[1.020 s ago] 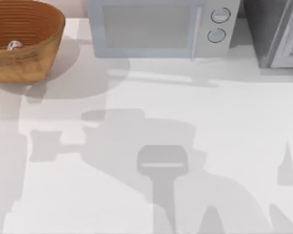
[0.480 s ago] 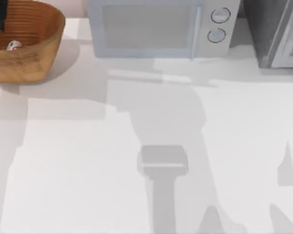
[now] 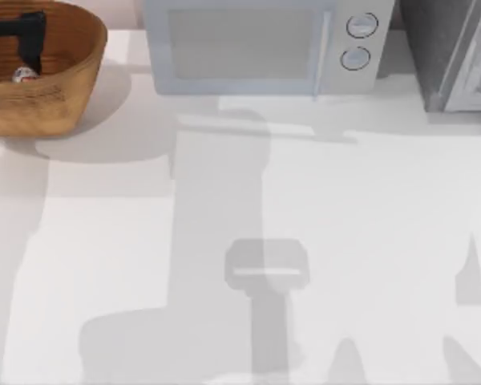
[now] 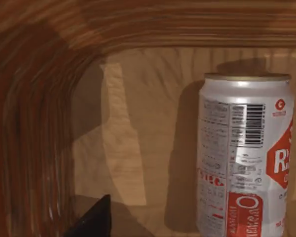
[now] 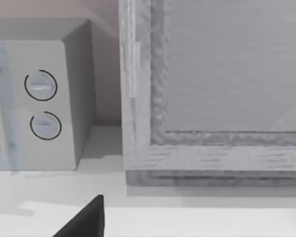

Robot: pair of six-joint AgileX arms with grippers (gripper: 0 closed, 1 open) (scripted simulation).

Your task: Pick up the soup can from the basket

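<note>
The basket (image 3: 68, 76), orange-brown wicker, stands at the table's far left corner. Inside it the soup can (image 3: 24, 75) shows as a small red and white spot near the front wall. My left gripper (image 3: 24, 34) is a black shape hanging over the basket's inside, just behind the can. In the left wrist view the soup can (image 4: 244, 153) stands upright and close, with a white and red label and a dull metal top, on the basket's ribbed floor (image 4: 138, 123). A black tip of the left gripper (image 4: 91, 221) lies to one side of the can, apart from it.
A pale microwave (image 3: 260, 44) stands along the back edge, right of the basket. A grey cabinet (image 3: 457, 52) fills the back right corner. The right wrist view faces the microwave's dials (image 5: 42, 106) and the cabinet (image 5: 212, 89), with a black part of my right gripper (image 5: 84, 219) low in the picture.
My left gripper has come from the top view's left edge to over the basket's inside, close behind the soup can. The arm's shadows on the table have shifted.
</note>
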